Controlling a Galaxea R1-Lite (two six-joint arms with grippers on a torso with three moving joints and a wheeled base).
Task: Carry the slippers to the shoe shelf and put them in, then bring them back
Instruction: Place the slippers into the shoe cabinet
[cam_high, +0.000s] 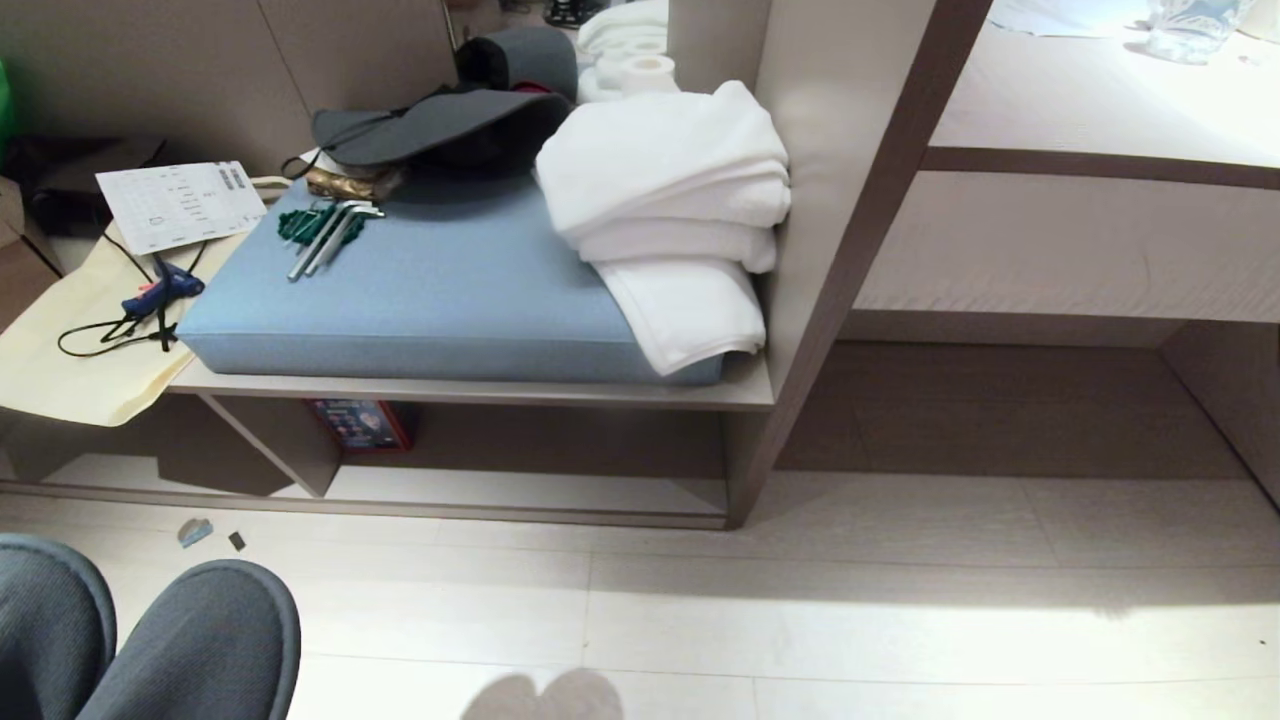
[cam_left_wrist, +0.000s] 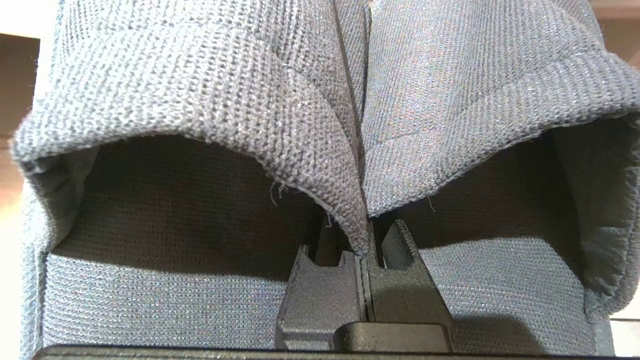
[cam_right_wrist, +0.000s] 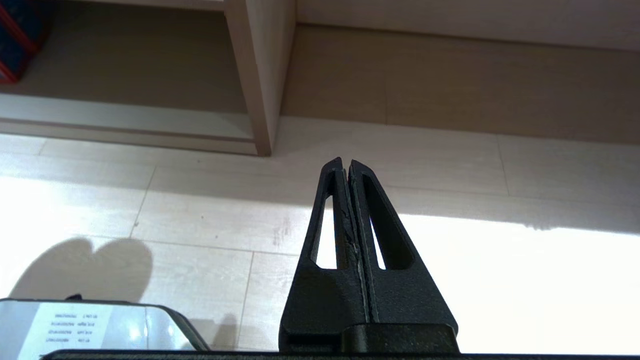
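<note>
Left wrist view is filled by the slippers (cam_left_wrist: 210, 100), a grey-blue pair of knitted fabric with closed toes, rolled collar edges and darker insoles; their two inner edges are pinched side by side in the left pincer (cam_left_wrist: 364, 250), whose fingers are pressed together on the cloth. From the head view, the rounded toes of the slippers (cam_high: 190, 640) are seen at the lower left corner, held above the pale floor (cam_high: 800, 600) in front of the shoe shelf (cam_high: 520, 490), a low taupe cubby under a bench board, split by a divider. The right pincer (cam_right_wrist: 346, 162) is seen with its fingers together and nothing between them, hanging over the floor near the shelf's side panel.
</note>
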